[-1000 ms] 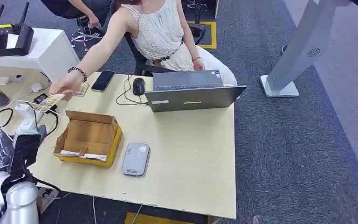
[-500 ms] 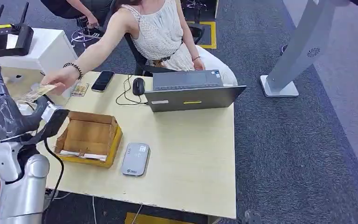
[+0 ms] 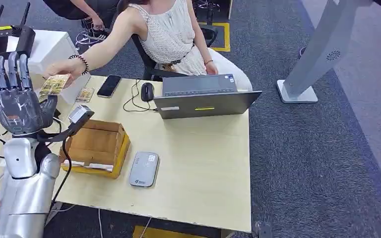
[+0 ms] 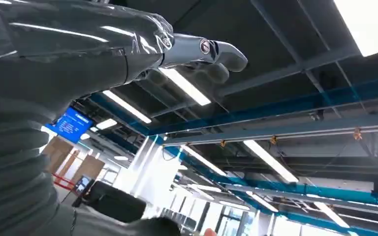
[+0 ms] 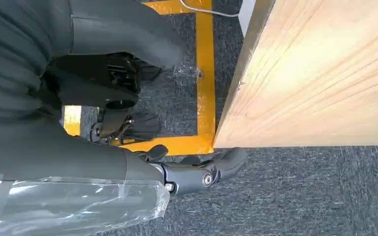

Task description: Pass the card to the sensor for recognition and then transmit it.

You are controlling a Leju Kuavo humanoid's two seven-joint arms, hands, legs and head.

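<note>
Near left, over the desk (image 3: 198, 163) edge: left robot hand (image 3: 17, 101) raised, fingers spread, grasping nothing. Right robot hand (image 5: 197, 174) hanging beside the desk, grasp not clear. Farther: card (image 3: 54, 84) in a person's hand (image 3: 62, 71), just beyond the raised fingers.

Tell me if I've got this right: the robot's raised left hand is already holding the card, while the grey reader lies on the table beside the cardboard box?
Not quite. In the head view the robot's left hand is raised with its fingers spread and holds nothing; the card is in the person's hand, held out near it. The grey reader does lie on the table beside the cardboard box.
</note>
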